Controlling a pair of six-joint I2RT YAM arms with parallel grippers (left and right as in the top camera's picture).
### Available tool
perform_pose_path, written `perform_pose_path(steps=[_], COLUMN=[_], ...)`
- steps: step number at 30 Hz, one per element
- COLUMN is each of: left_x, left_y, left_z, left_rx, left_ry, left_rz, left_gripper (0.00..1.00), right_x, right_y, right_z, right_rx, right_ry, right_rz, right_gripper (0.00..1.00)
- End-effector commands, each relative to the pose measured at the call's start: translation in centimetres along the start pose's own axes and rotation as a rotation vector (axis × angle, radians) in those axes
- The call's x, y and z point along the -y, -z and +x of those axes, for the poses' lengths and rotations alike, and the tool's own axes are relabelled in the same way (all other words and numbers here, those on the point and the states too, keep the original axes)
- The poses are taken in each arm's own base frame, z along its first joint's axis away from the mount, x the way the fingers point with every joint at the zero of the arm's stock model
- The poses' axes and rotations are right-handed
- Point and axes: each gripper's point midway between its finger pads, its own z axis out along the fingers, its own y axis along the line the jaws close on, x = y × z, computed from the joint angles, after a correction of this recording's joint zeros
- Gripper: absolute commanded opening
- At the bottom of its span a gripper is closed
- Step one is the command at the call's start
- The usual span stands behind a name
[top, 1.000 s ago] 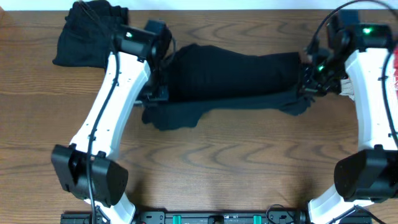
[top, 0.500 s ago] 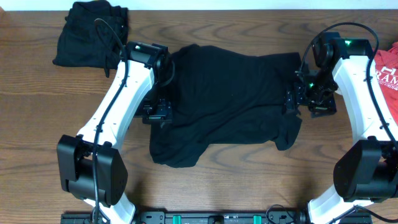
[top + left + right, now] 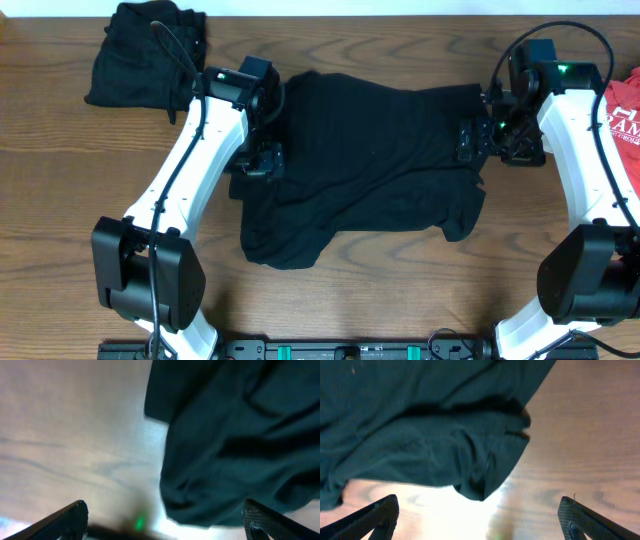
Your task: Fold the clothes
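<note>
Your left gripper (image 3: 262,160) is at the left edge of the black soft fabric top (image 3: 370,170), which lies spread and crumpled mid-table. Its jaws are wide apart and hold nothing. Your right gripper (image 3: 476,140) is at that top's right edge, also fully spread and empty. In both wrist views the cloth lies on the brown wooden table (image 3: 60,220) ahead of the fingers. A second black garment (image 3: 145,55) is bunched in the far-left corner. A red tee with white letters (image 3: 622,110) is at the right edge.
</note>
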Motion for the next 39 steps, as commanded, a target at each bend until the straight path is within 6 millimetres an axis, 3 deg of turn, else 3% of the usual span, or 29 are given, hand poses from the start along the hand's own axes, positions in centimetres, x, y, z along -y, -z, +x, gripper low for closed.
perform_pose_path(steps=[1, 10, 17, 22, 35, 39], left_x=[-0.3, 0.8, 4.0, 5.3, 5.6, 5.7], left_y=[-0.5, -5.9, -9.3, -11.9, -12.5, -12.5], left_z=[1.6, 4.4, 7.2, 9.2, 8.6, 8.4], left_rx=[-0.063, -0.174, -0.274, -0.32, -0.28, -0.272], left_ry=[-0.005, -0.009, -0.003, 0.007, -0.009, -0.009], left_rz=[0.009, 0.043, 0.226, 0.311, 0.329, 0.332], left_gripper=[0.98, 0.98, 0.98, 0.98, 1.0, 0.87], right_x=[0.3, 0.8, 0.9, 0.9, 0.9, 0.9], right_y=[0.0, -3.7, -4.1, -4.1, -4.2, -4.3], right_z=[1.0, 3.1, 3.4, 3.4, 2.9, 2.6], right_rx=[-0.023, -0.102, -0.11, -0.111, -0.093, -0.077], right_ry=[-0.022, -0.038, -0.058, -0.059, -0.075, -0.074], right_rz=[0.004, 0.009, 0.01, 0.01, 0.011, 0.013], right_gripper=[0.99, 0.99, 0.99, 0.99, 0.96, 0.89])
